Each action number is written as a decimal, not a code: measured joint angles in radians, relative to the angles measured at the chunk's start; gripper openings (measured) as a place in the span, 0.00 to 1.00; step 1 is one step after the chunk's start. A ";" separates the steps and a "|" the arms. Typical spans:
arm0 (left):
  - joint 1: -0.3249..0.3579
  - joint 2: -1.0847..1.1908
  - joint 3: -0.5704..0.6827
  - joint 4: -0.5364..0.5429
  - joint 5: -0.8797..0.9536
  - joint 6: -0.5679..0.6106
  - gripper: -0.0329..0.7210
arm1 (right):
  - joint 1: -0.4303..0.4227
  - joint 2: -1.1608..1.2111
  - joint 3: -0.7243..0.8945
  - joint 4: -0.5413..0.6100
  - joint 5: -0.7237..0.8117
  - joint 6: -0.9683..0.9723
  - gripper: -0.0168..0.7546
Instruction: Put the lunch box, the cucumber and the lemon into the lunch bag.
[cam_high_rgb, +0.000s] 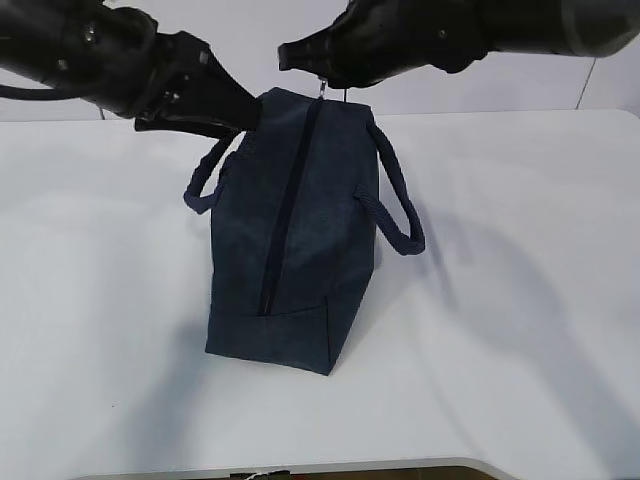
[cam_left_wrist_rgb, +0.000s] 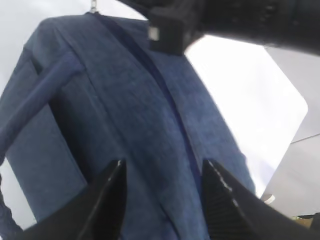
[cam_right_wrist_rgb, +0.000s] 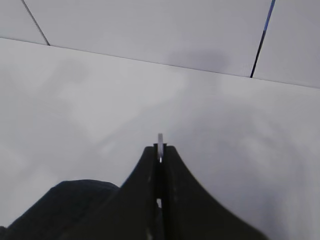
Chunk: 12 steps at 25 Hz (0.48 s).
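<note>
The dark navy lunch bag (cam_high_rgb: 300, 230) stands on the white table with its zipper (cam_high_rgb: 290, 200) shut along the top. At the bag's far end my right gripper (cam_high_rgb: 325, 85) is shut on the metal ring pull (cam_high_rgb: 323, 93). The right wrist view shows the ring pull (cam_right_wrist_rgb: 160, 140) pinched between the tips of that gripper (cam_right_wrist_rgb: 160, 147). My left gripper (cam_high_rgb: 245, 118) is at the bag's far left top. In the left wrist view it stands open (cam_left_wrist_rgb: 162, 167), with the lunch bag (cam_left_wrist_rgb: 140, 110) fabric just beyond the fingers. The lunch box, the cucumber and the lemon are out of view.
Two padded loop handles hang off the bag's sides, one on the right (cam_high_rgb: 400, 200) and one on the left (cam_high_rgb: 205, 180). Bare white table (cam_high_rgb: 520, 300) surrounds the bag, with its front edge at the bottom of the exterior view and a wall behind.
</note>
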<state>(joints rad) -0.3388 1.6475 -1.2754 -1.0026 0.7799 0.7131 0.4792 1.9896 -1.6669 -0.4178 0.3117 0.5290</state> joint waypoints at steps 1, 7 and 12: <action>0.000 0.014 -0.006 0.000 -0.003 0.000 0.51 | 0.000 0.000 0.000 0.001 0.000 0.000 0.03; 0.004 0.103 -0.051 -0.031 -0.017 0.000 0.51 | 0.000 0.000 0.000 0.009 0.000 0.000 0.03; 0.004 0.173 -0.131 -0.056 -0.005 0.000 0.51 | 0.000 0.000 0.000 0.011 0.000 0.000 0.03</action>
<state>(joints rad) -0.3349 1.8206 -1.4061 -1.0591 0.7748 0.7131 0.4792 1.9896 -1.6669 -0.4069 0.3117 0.5290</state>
